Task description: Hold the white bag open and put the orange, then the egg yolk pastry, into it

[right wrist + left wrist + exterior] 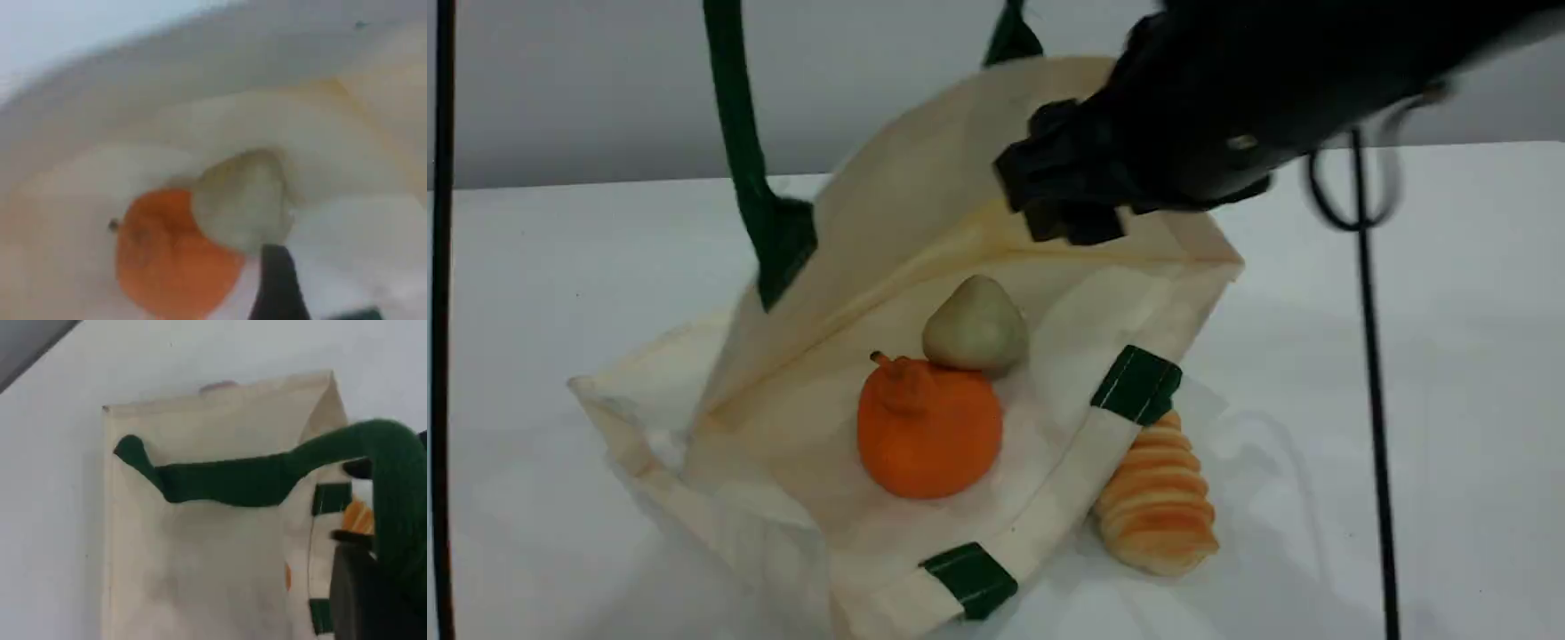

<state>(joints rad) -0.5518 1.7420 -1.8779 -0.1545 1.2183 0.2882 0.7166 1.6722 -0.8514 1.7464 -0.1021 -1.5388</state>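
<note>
White bag (925,222) lies on its side on the table (1449,373), mouth toward me, held up by one dark green strap handle (738,133) running off the top of the scene view. Left wrist view shows that strap looped over the left gripper (373,587); jaws closed, strap apparently pinched, though the contact itself is hidden.

Right gripper (1067,200) hangs above the bag's mouth, blurred, jaws spread and empty.

Orange (927,431) sits inside on the lower panel, stem up. Egg yolk pastry (975,327) is just behind it, touching it, also inside the bag. Ridged bread roll (1158,498) lies outside, against the bag's rim by a green tab (1136,384).

Judgement: both items look delivered; what remains is clearing out. Best to draw the right arm straight up and back, clear of the upper flap, while the left keeps the strap taut so the mouth doesn't sag and roll the pastry forward.
</note>
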